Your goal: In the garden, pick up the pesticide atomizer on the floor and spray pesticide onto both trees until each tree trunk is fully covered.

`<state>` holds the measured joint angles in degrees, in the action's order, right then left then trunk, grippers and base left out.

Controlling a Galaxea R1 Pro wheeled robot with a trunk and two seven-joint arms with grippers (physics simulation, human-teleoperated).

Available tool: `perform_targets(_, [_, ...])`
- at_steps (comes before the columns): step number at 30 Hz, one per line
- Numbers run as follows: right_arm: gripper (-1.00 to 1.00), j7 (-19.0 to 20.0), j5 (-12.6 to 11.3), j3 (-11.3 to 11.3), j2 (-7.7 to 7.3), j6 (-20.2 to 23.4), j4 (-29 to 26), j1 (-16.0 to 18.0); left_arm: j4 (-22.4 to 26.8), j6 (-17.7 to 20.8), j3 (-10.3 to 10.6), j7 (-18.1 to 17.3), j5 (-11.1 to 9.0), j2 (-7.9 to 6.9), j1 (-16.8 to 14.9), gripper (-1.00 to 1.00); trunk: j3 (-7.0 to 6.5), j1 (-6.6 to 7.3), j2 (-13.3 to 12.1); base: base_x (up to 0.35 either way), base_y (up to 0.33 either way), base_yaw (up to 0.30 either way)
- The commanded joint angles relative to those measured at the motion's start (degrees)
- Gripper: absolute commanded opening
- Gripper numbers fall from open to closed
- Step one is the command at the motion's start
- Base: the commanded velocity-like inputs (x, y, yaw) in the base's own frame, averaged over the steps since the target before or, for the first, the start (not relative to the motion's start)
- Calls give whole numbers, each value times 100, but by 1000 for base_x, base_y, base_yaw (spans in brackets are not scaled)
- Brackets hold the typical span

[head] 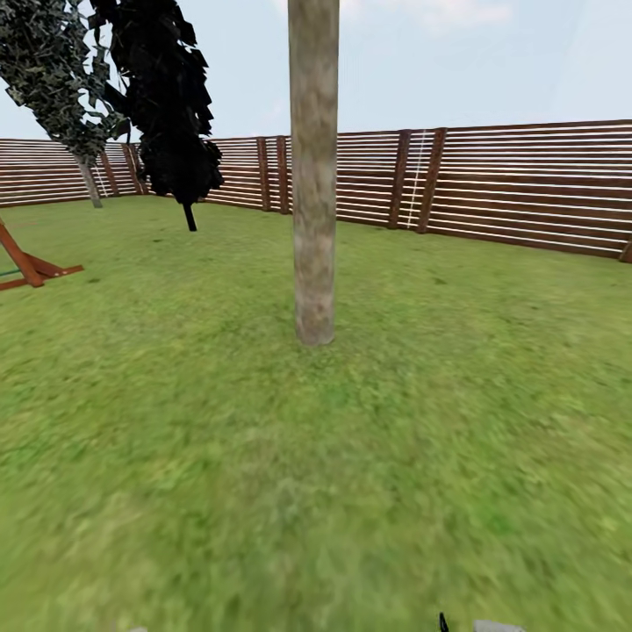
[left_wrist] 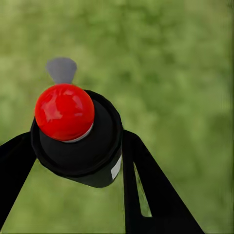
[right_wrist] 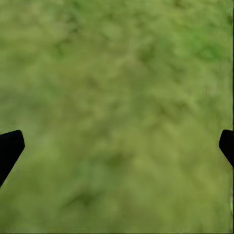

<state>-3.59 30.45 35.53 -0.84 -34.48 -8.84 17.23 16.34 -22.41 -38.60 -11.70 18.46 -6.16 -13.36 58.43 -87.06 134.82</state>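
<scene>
Left gripper [left_wrist: 73, 161] pinching the atomizer [left_wrist: 75, 134] over grass [left_wrist: 185, 73], right gripper [right_wrist: 117, 146] spread wide, trunk [head: 313, 175] ahead

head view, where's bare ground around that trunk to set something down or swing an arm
Open lawn lies right of the tree trunk, up to the slat fence, and across the whole foreground. It is tighter at the far left, where the wooden frame and the dark tree stand.

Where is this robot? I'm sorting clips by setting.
A simulated fenced garden, it seems: a green lawn, a brown slatted wooden fence around it, and a bare grey-tan tree trunk ahead under open sky.
</scene>
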Motion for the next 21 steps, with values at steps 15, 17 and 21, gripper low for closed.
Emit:
perform_targets(15, [100,-27,57,-64,-39,-6,-66,0,1,0,0,-2,9,9,0,-100,0,0,0,344,0,0])
perform_targets(17, [100,-27,57,-64,-39,-6,-66,0,1,0,1,-3,9,9,0,-100,0,0,0,344,0,0])
perform_targets(21, [100,-27,57,-64,-39,-6,-65,0,1,0,2,-2,9,9,0,-100,0,0,0,344,0,0])
